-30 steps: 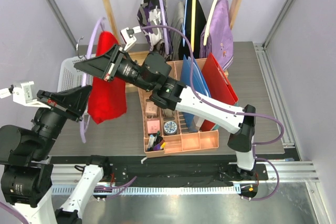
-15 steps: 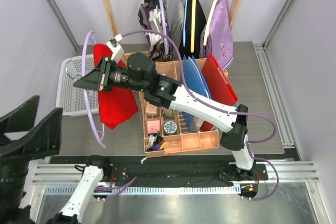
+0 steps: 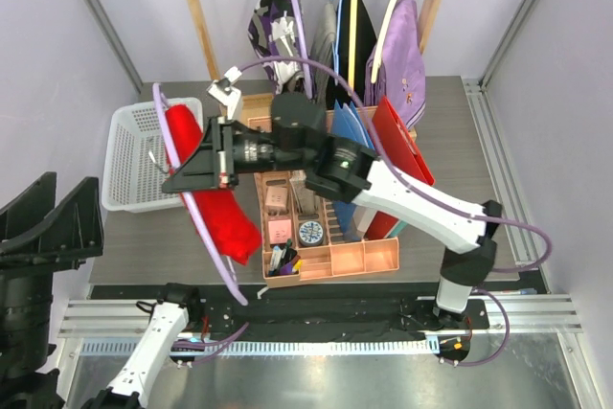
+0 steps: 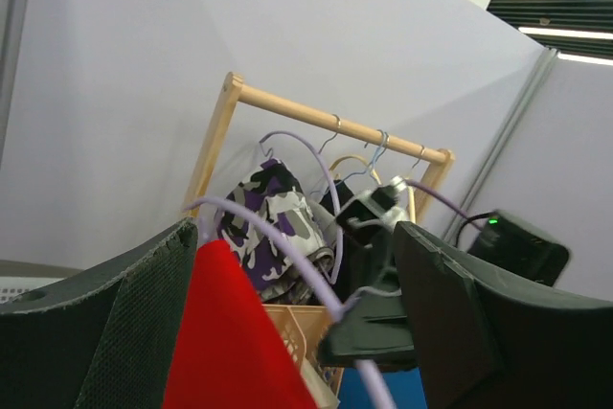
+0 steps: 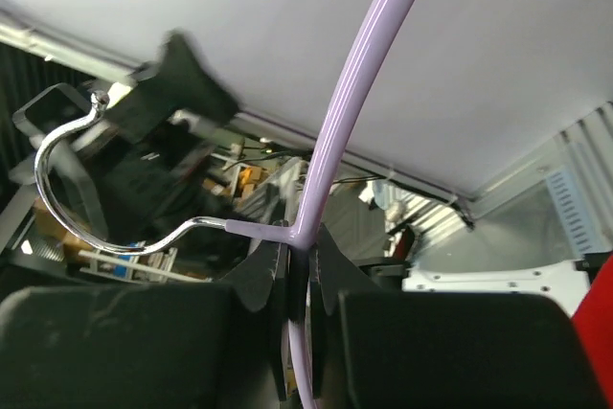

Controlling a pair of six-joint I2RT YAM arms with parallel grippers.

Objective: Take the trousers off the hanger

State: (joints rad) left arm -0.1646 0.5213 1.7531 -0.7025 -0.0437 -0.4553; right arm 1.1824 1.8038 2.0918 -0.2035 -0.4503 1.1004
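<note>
Over the left half of the table, in the top view, the right gripper reaches across from the right side and is clamped on the hanger. The hanger's long axis runs on a diagonal from above the white basket at the left edge down towards the table's near edge. The trousers are draped over it, hanging between the basket and the pink organiser tray. Bare grey table shows at the near left corner and along the right edge. The left gripper sits off the near left corner with its fingers spread wide, holding nothing. From the left wrist, the left gripper frames the scene. The red trousers rise between its two dark fingers and the hanger arcs over them. The wooden rail and a patterned garment lie beyond. From the right wrist, the right gripper pinches the hanger tightly just below its neck. The lavender arm sweeps up and to the right, and the metal hook curls off to the left.
</note>
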